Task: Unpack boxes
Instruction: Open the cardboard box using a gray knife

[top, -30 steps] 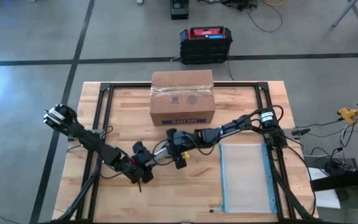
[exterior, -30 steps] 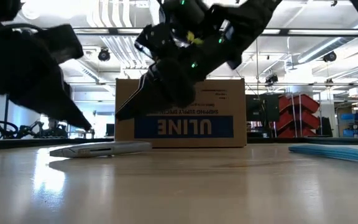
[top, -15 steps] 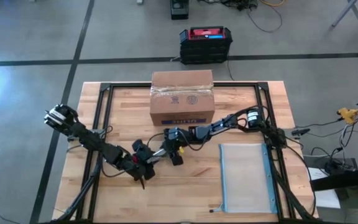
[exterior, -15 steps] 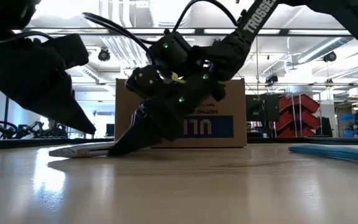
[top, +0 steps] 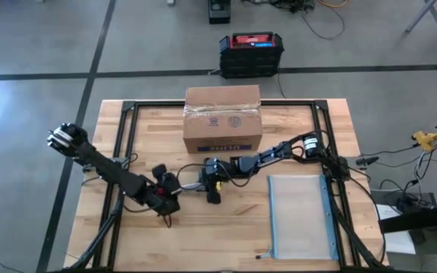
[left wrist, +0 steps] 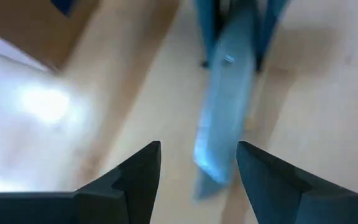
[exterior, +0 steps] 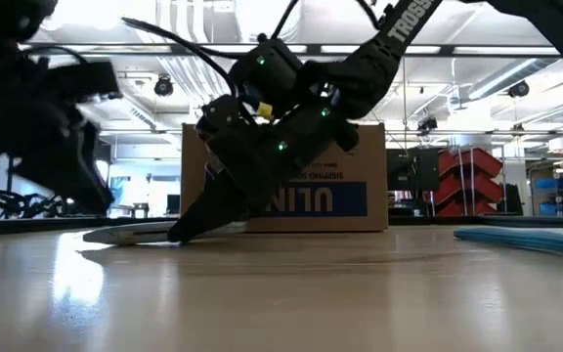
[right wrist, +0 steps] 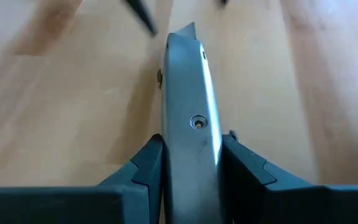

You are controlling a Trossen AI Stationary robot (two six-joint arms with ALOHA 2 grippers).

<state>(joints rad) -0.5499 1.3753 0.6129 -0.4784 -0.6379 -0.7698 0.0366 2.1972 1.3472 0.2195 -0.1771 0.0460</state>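
A grey utility knife (right wrist: 190, 106) lies flat on the wood between the two arms, also seen as the knife (exterior: 130, 234) in the low view. My right gripper (top: 205, 186) is down at the knife's right end, shut on it. My left gripper (left wrist: 197, 165) is open and hangs just left of the knife, touching nothing; in the high view the left gripper (top: 167, 202) is near the table's middle. The brown ULINE box (top: 222, 120) stands shut and taped on its base at the far middle, behind both grippers. My right gripper pinches the utility knife's handle (right wrist: 191, 146) between its two fingers, one on each long side. The fingers (right wrist: 146, 163) lie along the knife, slanting down from the table's right. The knife rests flat on the table, its blade end (right wrist: 183, 31) pointing toward the left arm.
A clear blue-edged zip pouch (top: 298, 216) lies flat at the near right. A black crate with a red top (top: 251, 51) sits on the floor past the far edge. A black frame (top: 127, 121) runs round the tabletop. Bare wood shows at the near left.
My right gripper has come down and toward the table's left, until its fingertips reached the table at the knife. My left gripper has drawn back a little toward the left edge and stayed off the table. The knife has stayed where it lay.
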